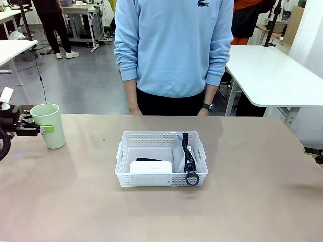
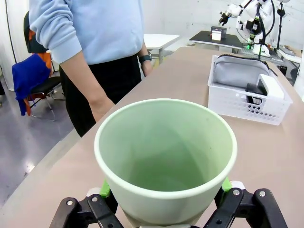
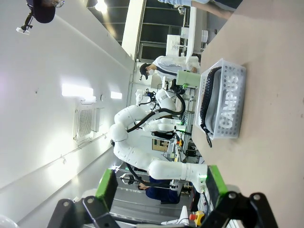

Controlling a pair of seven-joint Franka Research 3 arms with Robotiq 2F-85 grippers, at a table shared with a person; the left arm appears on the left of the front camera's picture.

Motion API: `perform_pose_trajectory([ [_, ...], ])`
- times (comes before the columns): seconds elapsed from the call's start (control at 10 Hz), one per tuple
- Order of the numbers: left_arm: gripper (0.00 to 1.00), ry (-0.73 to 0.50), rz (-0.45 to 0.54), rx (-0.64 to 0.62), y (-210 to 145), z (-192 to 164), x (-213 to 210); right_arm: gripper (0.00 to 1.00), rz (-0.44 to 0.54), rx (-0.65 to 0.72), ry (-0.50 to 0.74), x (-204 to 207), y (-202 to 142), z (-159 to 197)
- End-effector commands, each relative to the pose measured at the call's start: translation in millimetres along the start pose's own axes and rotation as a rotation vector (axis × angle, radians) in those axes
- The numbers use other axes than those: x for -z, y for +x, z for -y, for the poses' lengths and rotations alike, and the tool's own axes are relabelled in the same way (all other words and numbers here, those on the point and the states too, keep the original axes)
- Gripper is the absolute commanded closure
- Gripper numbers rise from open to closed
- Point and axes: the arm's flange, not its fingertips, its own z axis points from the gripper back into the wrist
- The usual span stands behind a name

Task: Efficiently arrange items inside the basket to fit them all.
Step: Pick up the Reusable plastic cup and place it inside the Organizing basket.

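Observation:
The white lattice basket [image 1: 126, 151] sits mid-table. Inside it, the grey "CAMPUS" pouch [image 1: 179, 148] stands on edge along the right wall, its black zipper [image 1: 189, 160] draped over the front rim. The white rounded device [image 1: 150, 167] lies at the front, with the small black object [image 1: 149, 160] behind it. The pale green cup [image 1: 49, 125] stands upright on the table at far left. My left gripper [image 1: 43, 127] is shut on the cup [image 2: 166, 152], green pads [image 2: 104, 187] pressed to both sides. My right gripper [image 3: 161, 190] is open and holds nothing, far from the basket [image 3: 240, 85] and pouch [image 3: 228, 102].
A person in a light blue sweatshirt [image 1: 171, 45] stands at the far edge, one hand [image 1: 134, 111] and the other hand [image 1: 204, 112] hanging by the table. Bare tabletop [image 1: 252, 191] surrounds the basket. The right gripper's green tip [image 1: 314, 151] shows at the right edge.

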Motion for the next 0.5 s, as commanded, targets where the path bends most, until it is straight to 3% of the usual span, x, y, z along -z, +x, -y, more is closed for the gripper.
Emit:
perform_pose_trajectory([
  [0.0,1.00,0.025,0.025,0.027,6.0,6.6,-4.0,0.00,0.000,-0.005,0.008,0.9,-2.1,-4.5],
  [0.1,0.67,0.011,0.026,0.030,12.3,11.1,-8.2,0.00,0.000,-0.005,0.008,0.9,-2.1,-4.5],
  [0.2,0.67,-0.014,0.022,0.028,24.6,20.1,-15.3,0.00,0.000,-0.005,0.008,0.9,-2.1,-4.5],
  [0.3,1.00,-0.048,0.007,0.034,46.0,33.4,-27.6,0.00,0.000,-0.005,0.008,0.9,-2.1,-4.5],
  [0.4,0.67,-0.074,-0.008,0.007,71.0,48.0,-42.4,0.00,0.000,-0.005,0.008,0.9,-2.1,-4.5],
])
